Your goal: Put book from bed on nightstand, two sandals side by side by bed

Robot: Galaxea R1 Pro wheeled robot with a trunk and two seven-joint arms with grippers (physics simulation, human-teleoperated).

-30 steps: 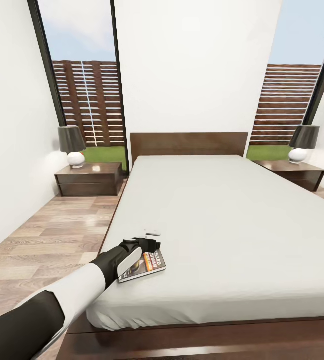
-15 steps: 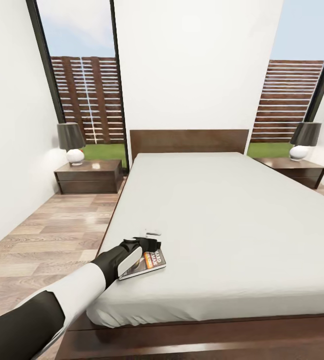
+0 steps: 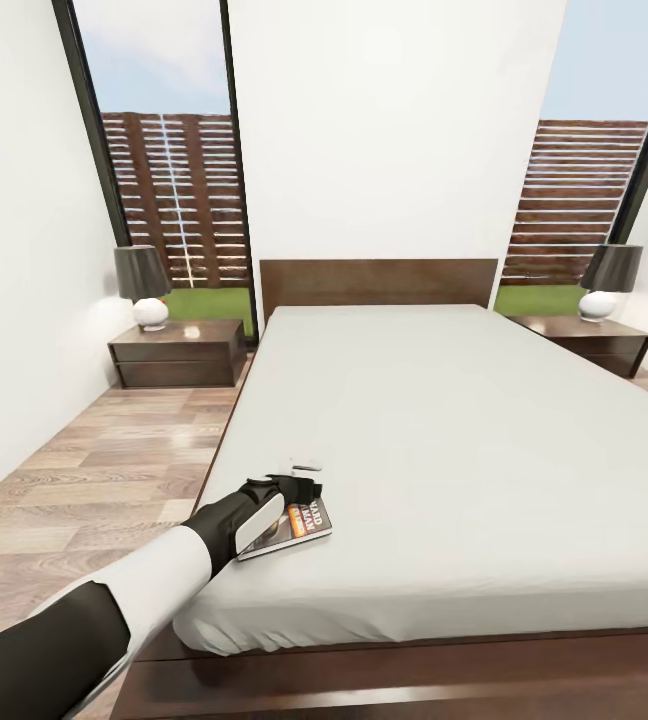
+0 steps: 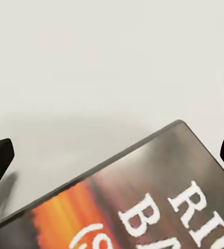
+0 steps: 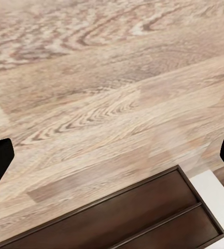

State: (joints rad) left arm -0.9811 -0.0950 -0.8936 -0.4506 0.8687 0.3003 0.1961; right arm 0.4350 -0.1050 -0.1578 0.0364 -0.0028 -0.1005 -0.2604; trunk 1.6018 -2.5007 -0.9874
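Reaching across the bed, the left gripper hangs over the book lying flat near the mattress's near-left corner.
Fingers spread wide, pinching nothing; the thin, light, slick-looking paperback probably lifts best by its edge.

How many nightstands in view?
2. One nightstand on the floor left of the bed, by the headboard; the other nightstand right of it, partly hidden behind the bed. Each carries a lamp.
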